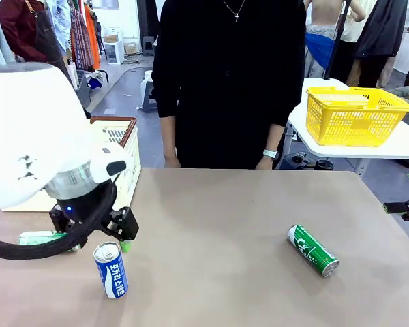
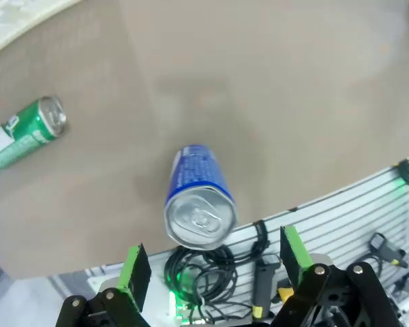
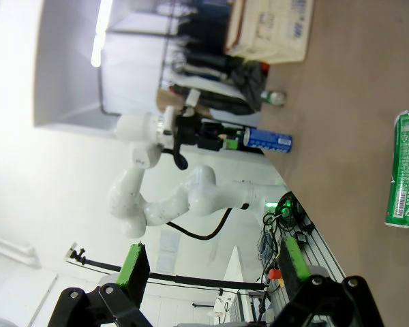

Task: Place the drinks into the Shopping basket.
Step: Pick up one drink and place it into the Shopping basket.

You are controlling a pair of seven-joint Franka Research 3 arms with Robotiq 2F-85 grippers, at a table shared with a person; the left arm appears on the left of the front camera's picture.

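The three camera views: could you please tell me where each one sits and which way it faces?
Front view: between the arms, facing across the table at the person; left arm and left gripper show.
Left wrist view: above the table, looking down at the blue can; its open fingers frame it.
Right wrist view: rolled sideways, looking across the table; right gripper open, left arm beyond.
Shared: all three show the blue can.

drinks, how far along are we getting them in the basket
Done: nothing evident; the three cans seen sit on the table, outside the basket. In hand: open left gripper hangs by the blue can, gripping nothing. Left: it, the right green can and left green can; right gripper open.
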